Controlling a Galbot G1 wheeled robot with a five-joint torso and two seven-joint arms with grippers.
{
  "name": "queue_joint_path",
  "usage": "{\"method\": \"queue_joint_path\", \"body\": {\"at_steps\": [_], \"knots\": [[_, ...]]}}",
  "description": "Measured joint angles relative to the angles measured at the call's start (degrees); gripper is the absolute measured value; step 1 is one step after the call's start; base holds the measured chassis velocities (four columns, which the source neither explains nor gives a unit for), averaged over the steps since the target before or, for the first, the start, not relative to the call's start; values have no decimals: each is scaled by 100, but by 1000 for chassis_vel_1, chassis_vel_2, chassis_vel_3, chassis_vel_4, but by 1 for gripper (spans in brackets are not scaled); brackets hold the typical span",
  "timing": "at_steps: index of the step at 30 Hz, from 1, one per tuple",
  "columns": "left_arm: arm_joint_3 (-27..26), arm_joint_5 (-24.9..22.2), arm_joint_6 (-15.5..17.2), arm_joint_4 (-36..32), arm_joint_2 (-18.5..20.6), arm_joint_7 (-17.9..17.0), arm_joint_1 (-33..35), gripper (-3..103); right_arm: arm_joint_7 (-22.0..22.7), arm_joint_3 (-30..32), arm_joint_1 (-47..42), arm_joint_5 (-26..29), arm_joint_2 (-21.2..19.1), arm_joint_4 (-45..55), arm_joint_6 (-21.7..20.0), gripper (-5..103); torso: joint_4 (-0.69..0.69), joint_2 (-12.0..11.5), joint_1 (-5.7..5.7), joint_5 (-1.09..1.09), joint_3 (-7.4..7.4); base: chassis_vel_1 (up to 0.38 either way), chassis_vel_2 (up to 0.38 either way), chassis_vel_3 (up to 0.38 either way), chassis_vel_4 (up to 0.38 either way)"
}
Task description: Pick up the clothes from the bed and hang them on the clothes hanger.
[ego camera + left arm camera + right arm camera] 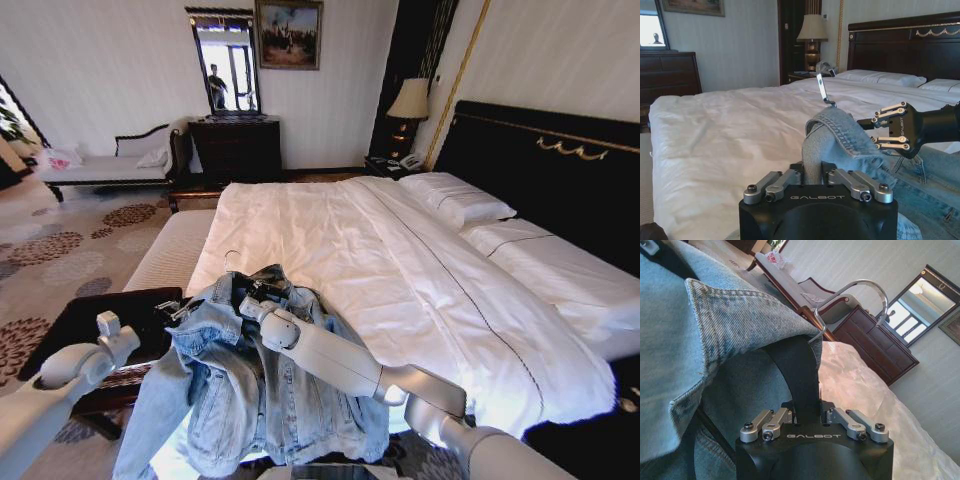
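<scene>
From my seat at the head camera, working left to right, I see my left arm coming in low at the left edge, and in its wrist view the left gripper [812,176] has its fingers pressed together on a fold of the denim jacket [250,390]; the black housing below them reads GALBOT in pale letters. The jacket lies bunched on the near left corner of the bed [420,270], its hem and one sleeve spilling over the edge beside a dark bench. Next comes my right arm, reaching across the denim to the collar, where the right gripper [807,416], also marked GALBOT, is clamped on the black neck of the clothes hanger [802,372]; the silver hook curves up above the collar. The same gripper's side shows in the left wrist view with small GALBOT lettering. The bed is wide, with white sheets lightly creased, white pillows at the right and a tall black headboard with gold trim. Behind it stand a table lamp, a dark dresser with a mirror, a framed painting, a white-cushioned chaise and patterned carpet.
</scene>
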Motion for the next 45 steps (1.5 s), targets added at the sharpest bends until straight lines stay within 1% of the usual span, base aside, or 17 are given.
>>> {"method": "queue_joint_path", "body": {"at_steps": [3,5,17,18,19,20,22,24,26,28,31,34,36,41,43,44,45], "knots": [[-93,103,-93,0,-47,-18,87,4,8,-6,-18,3,-12,37,0,24,0,0,0,0,0,0,0,0,0],[-123,120,-114,0,-56,-19,124,2,12,-12,-19,6,-18,43,2,24,0,0,0,0,0,0,0,0,0],[-345,93,-151,-21,-112,-75,372,-1,97,-14,-57,14,-29,156,79,24,0,0,0,-1,0,0,0,0,0],[-369,71,-132,-27,-102,-79,387,4,98,-14,-59,14,-32,160,92,24,0,0,0,-1,0,0,0,0,0],[-398,37,-107,-38,-84,-79,410,4,101,-14,-62,13,-35,167,105,24,0,0,0,-2,0,0,0,0,0],[-448,-30,-48,-60,-51,-64,445,15,103,-13,-71,12,-43,186,147,24,0,0,0,-1,0,0,0,0,0],[-479,-90,0,-78,-27,-38,463,15,104,-13,-79,13,-48,200,181,24,0,0,0,-2,0,0,0,0,0],[-523,-232,77,-98,19,21,486,26,104,-10,-92,12,-54,224,239,24,0,0,0,-1,0,0,0,0,0],[-580,-548,236,-118,100,136,505,36,109,14,-116,3,-69,251,331,24,0,0,0,-1,0,0,0,0,0],[-591,-638,278,-119,117,165,505,36,110,21,-122,-1,-76,257,361,24,0,0,0,-1,0,0,0,0,0],[-629,-1183,509,-128,204,274,485,53,114,60,-147,-113,-149,284,612,24,0,0,0,-1,0,0,0,0,0],[-632,-1419,607,-167,221,297,477,58,114,87,-176,-201,-200,303,742,24,0,0,0,-1,0,0,0,0,0],[-613,-1610,686,-219,222,312,470,69,118,110,-214,-291,-257,328,884,24,0,0,0,1,0,0,0,0,0],[-498,-1689,729,-217,194,344,411,89,123,119,-244,-390,-289,361,1059,24,1,0,0,1,0,0,0,0,0],[-483,-1680,725,-210,194,351,407,89,123,117,-245,-404,-289,360,1079,24,0,0,0,1,0,0,0,0,0],[-461,-1659,714,-200,195,360,400,94,123,113,-246,-422,-285,361,1102,24,0,0,0,0,0,0,0,0,0],[-437,-1618,683,-189,195,375,397,92,128,105,-249,-448,-271,360,1141,24,0,0,0,1,0,0,0,0,0]]}}
